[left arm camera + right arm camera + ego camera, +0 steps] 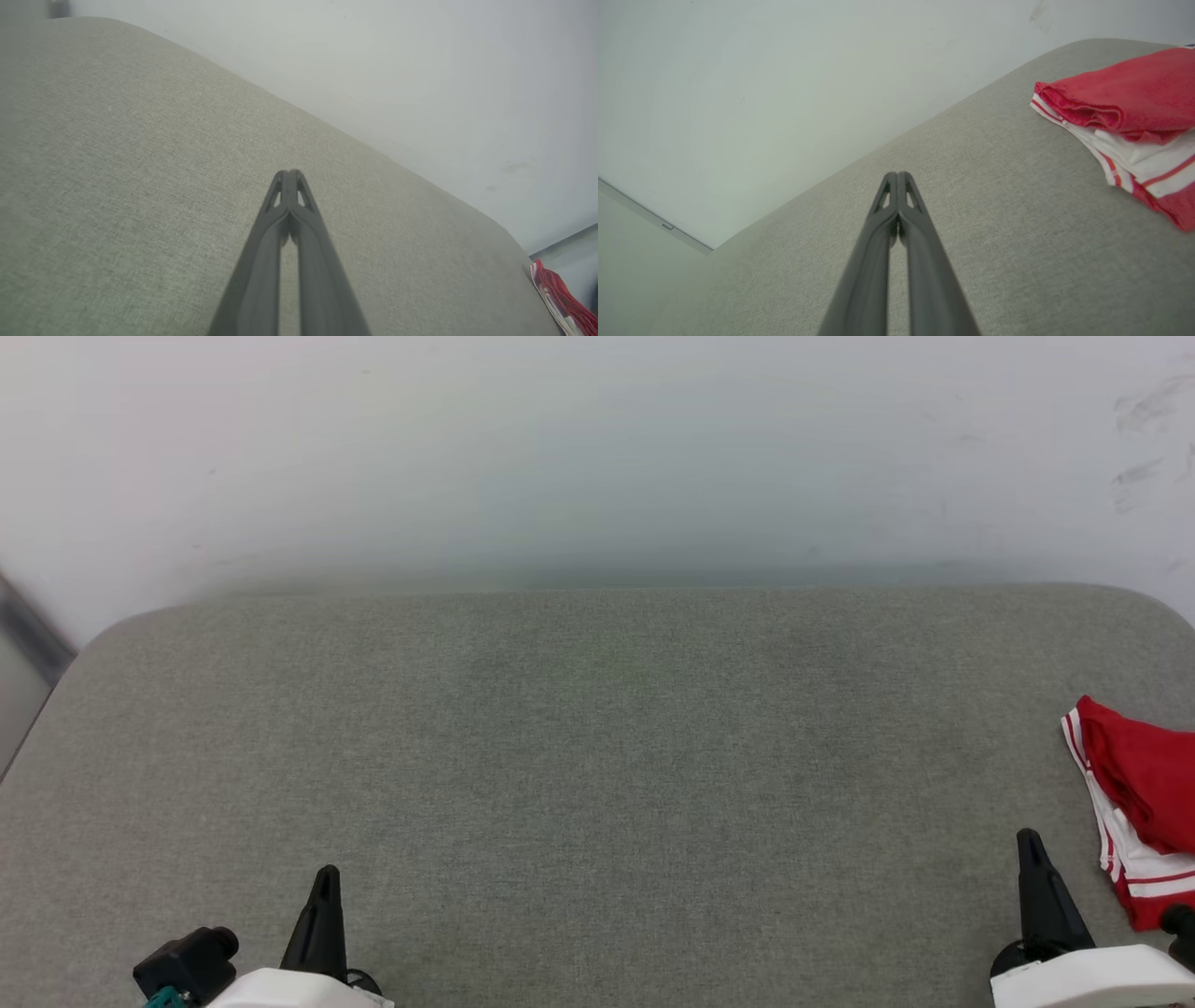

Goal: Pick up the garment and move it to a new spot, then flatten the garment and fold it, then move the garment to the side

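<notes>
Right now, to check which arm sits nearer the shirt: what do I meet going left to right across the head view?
left gripper, shut → right gripper, shut → garment, bunched at the view's right edge, apart from both grippers.

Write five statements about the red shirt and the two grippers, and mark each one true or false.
1. The garment lies near the right edge of the grey fabric surface. True.
2. The right gripper is clamped on the garment. False: it is shut on nothing, beside the garment and apart from it.
3. The left gripper has its fingers closed together. True.
4. The garment is spread out flat. False: it lies bunched in layers, red over white.
5. The garment lies nearer the left gripper. False: it lies nearer the right gripper.
</notes>
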You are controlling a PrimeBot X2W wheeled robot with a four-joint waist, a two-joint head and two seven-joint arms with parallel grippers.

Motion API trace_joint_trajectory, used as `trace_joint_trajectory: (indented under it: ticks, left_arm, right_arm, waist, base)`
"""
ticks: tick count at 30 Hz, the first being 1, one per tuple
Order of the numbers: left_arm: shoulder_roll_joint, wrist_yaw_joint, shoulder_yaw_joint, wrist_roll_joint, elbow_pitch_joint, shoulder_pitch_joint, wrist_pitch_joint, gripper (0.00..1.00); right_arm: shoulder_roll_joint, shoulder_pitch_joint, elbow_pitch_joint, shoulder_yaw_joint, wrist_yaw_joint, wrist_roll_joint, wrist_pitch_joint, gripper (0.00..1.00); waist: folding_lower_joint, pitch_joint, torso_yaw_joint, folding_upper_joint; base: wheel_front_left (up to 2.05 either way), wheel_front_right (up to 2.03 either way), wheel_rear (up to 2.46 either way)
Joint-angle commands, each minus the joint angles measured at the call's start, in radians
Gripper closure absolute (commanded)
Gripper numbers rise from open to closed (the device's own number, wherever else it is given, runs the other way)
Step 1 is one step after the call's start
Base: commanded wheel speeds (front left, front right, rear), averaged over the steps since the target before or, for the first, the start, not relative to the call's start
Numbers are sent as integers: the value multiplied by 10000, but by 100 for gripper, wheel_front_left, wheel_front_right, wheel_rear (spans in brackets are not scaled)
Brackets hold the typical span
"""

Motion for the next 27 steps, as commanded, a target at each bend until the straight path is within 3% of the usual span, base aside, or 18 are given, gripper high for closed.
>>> trace_joint_trajectory:
  ticks: [1,27]
  left_arm:
    - [13,-59,64,-443,-85,-308,100,100]
    - [13,-360,320,-4369,274,-964,1038,100]
  right_arm:
    - [-5,-371,-89,1,0,450,83,100]
    - [5,-913,228,28,0,4159,1027,100]
  waist:
    - [0,6,-3,0]
    - [-1,119,-58,0]
  base:
    - [0,0,0]
    - [0,0,0]
